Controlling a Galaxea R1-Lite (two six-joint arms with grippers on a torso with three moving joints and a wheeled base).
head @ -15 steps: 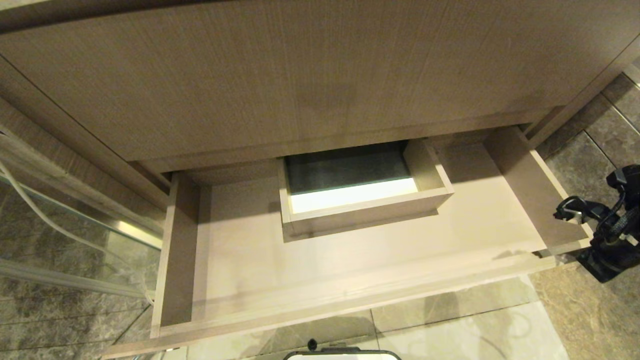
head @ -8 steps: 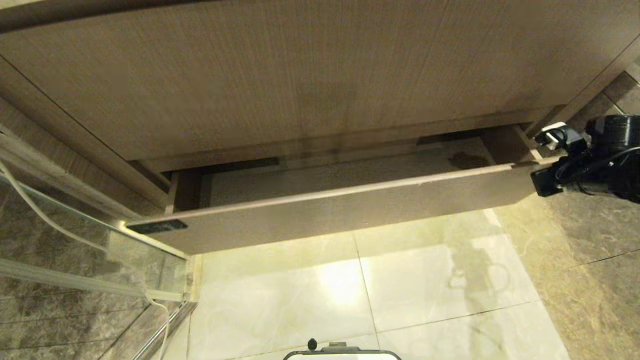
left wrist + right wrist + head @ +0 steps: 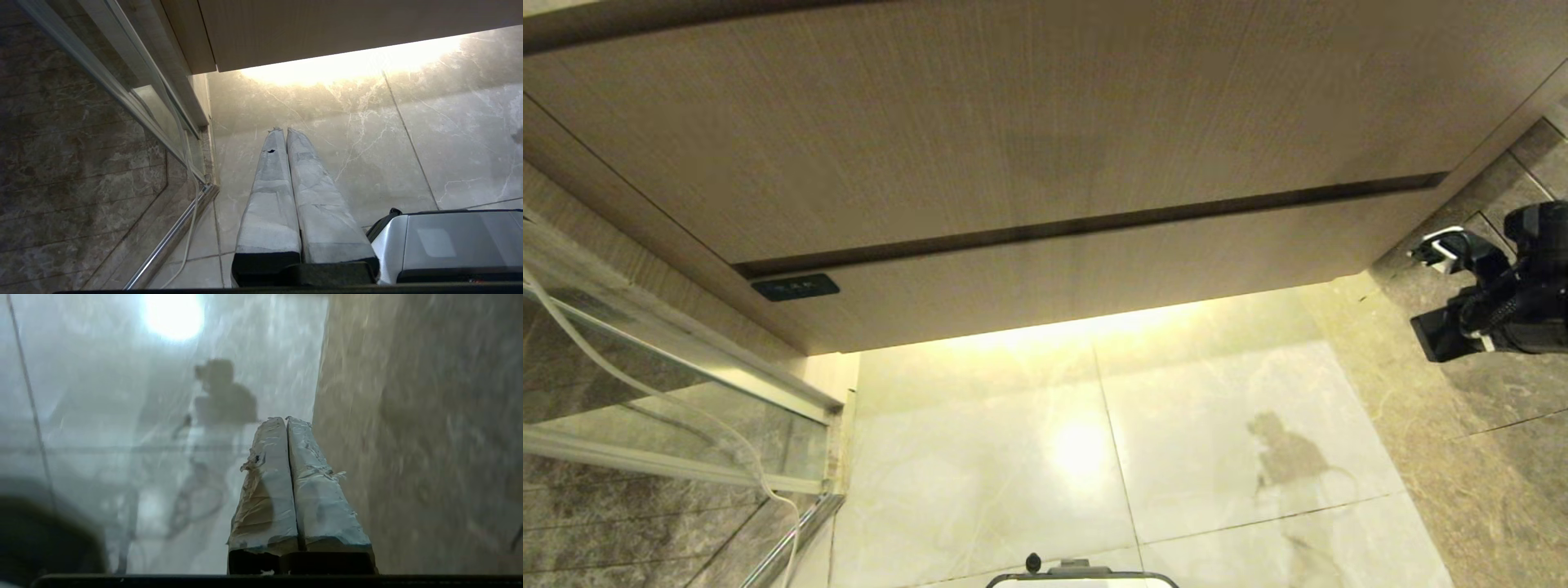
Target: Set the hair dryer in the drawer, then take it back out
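The drawer [image 3: 1094, 278] sits flush under its panel, the right pincer [image 3: 286, 420] pressed together and empty at three o'clock, the left pincer [image 3: 284, 130] likewise together.

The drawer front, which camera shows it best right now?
The head view: the drawer front spans the frame, shut flush, with its dark plate visible. The left wrist view catches only a wood corner; the right wrist view shows only floor.

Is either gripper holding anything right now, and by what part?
Nothing is held: the right gripper and left gripper are both shut and empty.
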